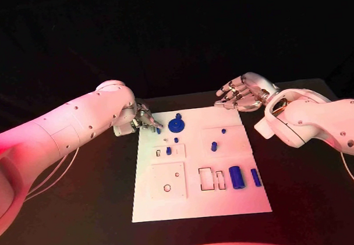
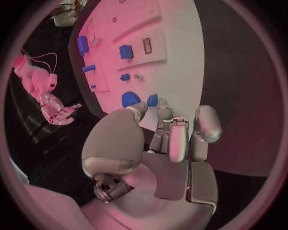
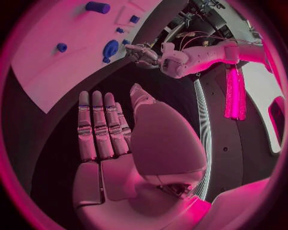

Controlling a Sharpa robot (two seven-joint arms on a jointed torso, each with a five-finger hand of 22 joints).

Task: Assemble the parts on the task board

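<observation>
The white task board [image 1: 202,205] lies in the middle of the table. My left hand [image 1: 143,121] is at its far left corner. There a small blue part [image 2: 153,100] lies at the board's edge between my thumb and a fingertip [image 2: 163,111]; I cannot tell whether they pinch it. A round blue part [image 1: 175,124] stands just beside it. My right hand [image 1: 242,96] hovers off the far right corner, fingers straight and holding nothing. Other blue parts stand on the board, among them a cylinder [image 1: 236,177] and a thinner pin [image 1: 256,177] near the right edge.
The board carries raised white blocks [image 1: 167,180] and rectangular slots [image 1: 207,178]. Black table [image 1: 77,225] surrounds it on all sides. In the right wrist view my left hand [image 3: 144,53] shows beyond the board [image 3: 54,72].
</observation>
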